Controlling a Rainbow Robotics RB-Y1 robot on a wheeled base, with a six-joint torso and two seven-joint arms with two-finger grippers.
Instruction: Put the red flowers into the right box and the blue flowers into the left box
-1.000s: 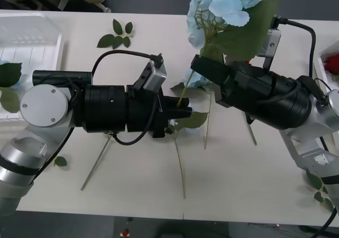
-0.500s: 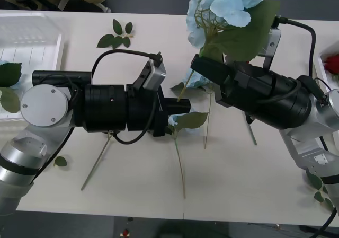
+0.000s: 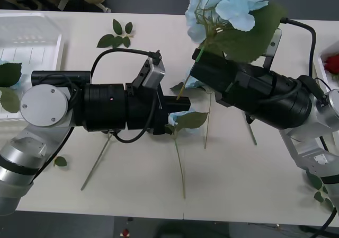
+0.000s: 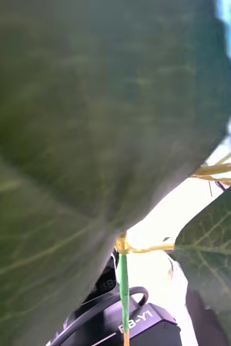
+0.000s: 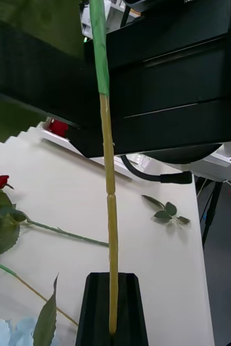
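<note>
At the far left of the bench (image 3: 137, 195) sits the left box (image 3: 32, 36), its slatted wall toward the robot and green leaves draped over its near rim, waiting for the blue flowers. Just to its right, the left arm reaches high above the bench with the left gripper (image 3: 181, 104) pointing rightward at mid-bench; in the left wrist view its black fingers (image 5: 111, 311) appear brought together on the bare yellow-green end of a stem (image 5: 107, 178) that rises away from them, so it looks clamped on the lower tip, probably to take the flower over for the trip to the left box. That stem belongs to the blue hydrangea cluster (image 3: 225, 5), which stands lifted above the bench with its pale head uppermost and a broad green leaf (image 3: 249, 34) hanging below. The right gripper (image 3: 204, 63) meets the same stem higher up, under the bloom; its fingers are opening to release it. More stems and a second blue cluster (image 3: 195, 81) lie on the bench between the arms. At the far right edge a red rose (image 3: 332, 63) rests in the right box (image 3: 322, 63).
</note>
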